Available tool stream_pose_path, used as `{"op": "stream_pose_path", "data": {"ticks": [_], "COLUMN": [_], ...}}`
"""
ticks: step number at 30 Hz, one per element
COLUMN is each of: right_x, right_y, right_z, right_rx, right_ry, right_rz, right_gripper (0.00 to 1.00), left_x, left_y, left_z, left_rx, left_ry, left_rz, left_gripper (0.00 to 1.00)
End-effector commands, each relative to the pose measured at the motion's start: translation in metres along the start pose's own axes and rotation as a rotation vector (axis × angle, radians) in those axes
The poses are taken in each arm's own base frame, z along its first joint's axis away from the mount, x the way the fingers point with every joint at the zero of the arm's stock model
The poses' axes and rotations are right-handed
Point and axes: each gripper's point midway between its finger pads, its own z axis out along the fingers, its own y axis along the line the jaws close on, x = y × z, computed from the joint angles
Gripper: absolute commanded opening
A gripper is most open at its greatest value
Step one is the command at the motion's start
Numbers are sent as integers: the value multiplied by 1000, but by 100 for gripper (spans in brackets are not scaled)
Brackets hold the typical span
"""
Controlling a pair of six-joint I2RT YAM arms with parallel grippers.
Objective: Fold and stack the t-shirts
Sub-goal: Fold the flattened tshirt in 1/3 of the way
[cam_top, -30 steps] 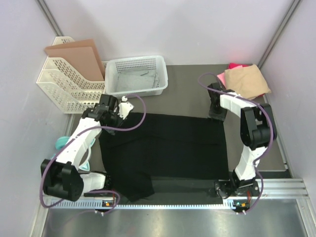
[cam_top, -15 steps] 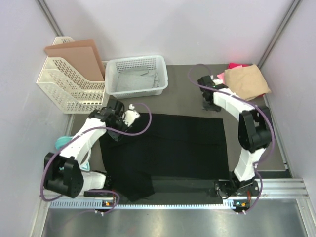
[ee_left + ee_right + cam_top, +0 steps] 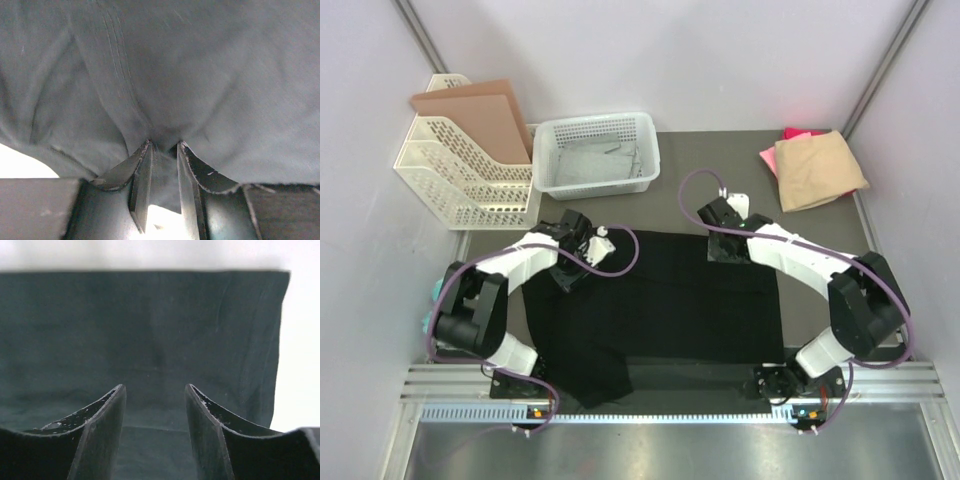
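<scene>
A large black t-shirt (image 3: 660, 300) lies spread flat across the middle of the table. My left gripper (image 3: 568, 272) sits at its far left corner; in the left wrist view the jaws (image 3: 164, 146) are part open over the black cloth (image 3: 210, 75). My right gripper (image 3: 721, 248) stands at the shirt's far edge, right of centre; in the right wrist view it (image 3: 155, 388) is open above the black cloth (image 3: 150, 320), with nothing between the fingers. A folded tan t-shirt (image 3: 816, 168) lies at the far right on top of a pink one (image 3: 793, 133).
A white mesh basket (image 3: 598, 151) stands at the back, just beyond the shirt. A white file rack (image 3: 450, 178) holding brown cardboard sheets (image 3: 478, 112) is at the back left. A teal object (image 3: 440, 291) lies by the left wall. A metal rail (image 3: 670, 410) runs along the near edge.
My right gripper has moved left from the shirt's far right corner along its far edge and opened wider. My left gripper has shifted right and slightly nearer, coming down to the cloth part open.
</scene>
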Motion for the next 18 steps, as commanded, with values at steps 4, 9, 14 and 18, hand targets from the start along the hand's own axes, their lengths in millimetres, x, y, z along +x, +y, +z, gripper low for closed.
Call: {"op": "stream_pose_path", "data": {"ticks": [4, 9, 14, 18], "right_x": [4, 15, 22, 24], "right_y": [16, 17, 19, 20], "right_z": [12, 23, 32, 37], "right_rx": [-54, -48, -47, -47], "right_ry": [2, 25, 44, 50], "right_rz": [52, 36, 21, 17], "right_gripper": [51, 51, 52, 53], "left_x": [-49, -59, -58, -54], "left_y": [44, 52, 62, 63], "left_z": [13, 12, -3, -9], "left_rx": [-138, -155, -221, -247], "left_ry": [-84, -82, -106, -113], "left_rz": [-38, -52, -45, -46], "left_gripper": [32, 35, 42, 50]}}
